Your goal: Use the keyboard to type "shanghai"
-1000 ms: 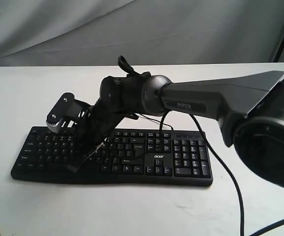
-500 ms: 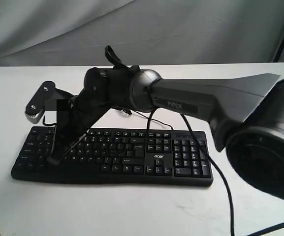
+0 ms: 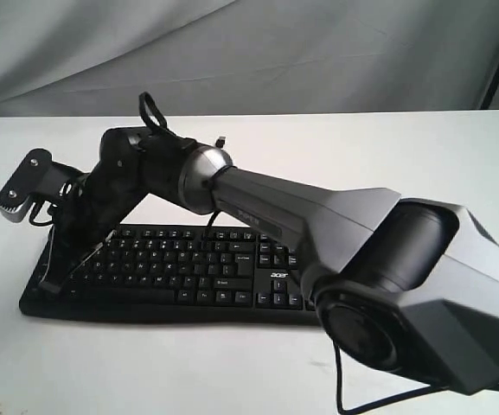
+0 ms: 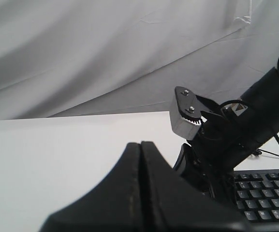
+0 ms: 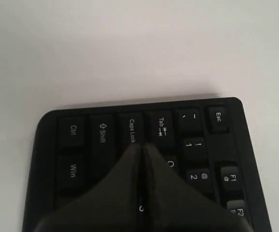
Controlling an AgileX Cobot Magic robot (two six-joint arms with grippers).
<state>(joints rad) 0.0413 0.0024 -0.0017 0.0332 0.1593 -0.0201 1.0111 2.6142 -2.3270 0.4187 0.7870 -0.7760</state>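
**Colleague:** Where are you in the word?

**Operator:** On an "a", I judge, though I can't say which of the two. My right gripper (image 5: 141, 146) is pinched together with nothing in it, used as a stylus. It hangs low over the left end of the keyboard (image 3: 232, 277), which lies flat on the white table (image 3: 422, 147). The tip sits just inside the Caps Lock key (image 5: 132, 129) and the Tab key (image 5: 161, 126). The A key is hidden under the fingers, so I can't tell whether it is touched.

**Colleague:** And next?

**Operator:** A short, straight press, then a clean lift. Caps Lock is right beside the tip, so any sideways slip would spoil the word.

**Colleague:** Anything in the way?

**Operator:** The keys are bare. My left gripper (image 4: 140, 159), also closed and empty, hovers over the table off the keyboard. It faces the right arm's grey wrist camera mount (image 4: 185, 116), and that is the one thing I watch.
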